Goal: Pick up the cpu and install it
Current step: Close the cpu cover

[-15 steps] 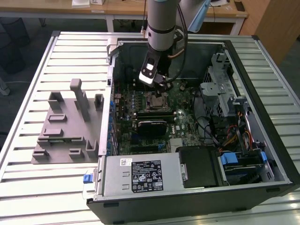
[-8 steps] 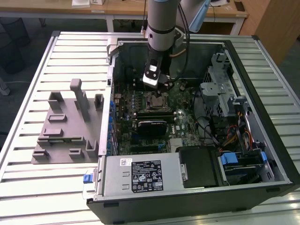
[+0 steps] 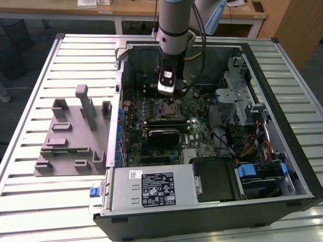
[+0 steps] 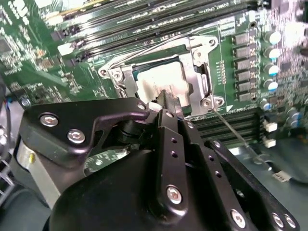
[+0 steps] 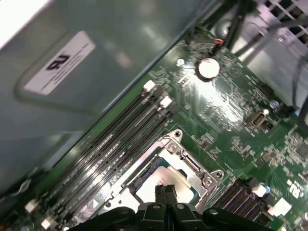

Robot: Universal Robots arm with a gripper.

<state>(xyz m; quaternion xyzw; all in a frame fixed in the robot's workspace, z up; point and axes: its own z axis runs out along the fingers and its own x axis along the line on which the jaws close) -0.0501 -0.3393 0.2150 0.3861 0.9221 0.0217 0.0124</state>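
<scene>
- The arm is seen reaching down into the open computer case (image 3: 298,166), which is stood on the slatted counter (image 3: 45,212).
- The gripper (image 3: 168,100) is held low over the motherboard, right above the metal-framed socket (image 5: 195,166).
- In both wrist views the jaws are seen pressed together, with nothing clamped between them.
- The cpu (image 5: 147,188) is found lying flat inside the socket frame, its pale top showing.
- The jaw tips are placed right at the cpu's top face; actual contact cannot be told.
- Memory slots (image 5: 113,147) are seen running just beside the socket.
- A grey plastic tray (image 3: 68,146) is left on the counter at the exterior view's left, well apart from the gripper.
</scene>
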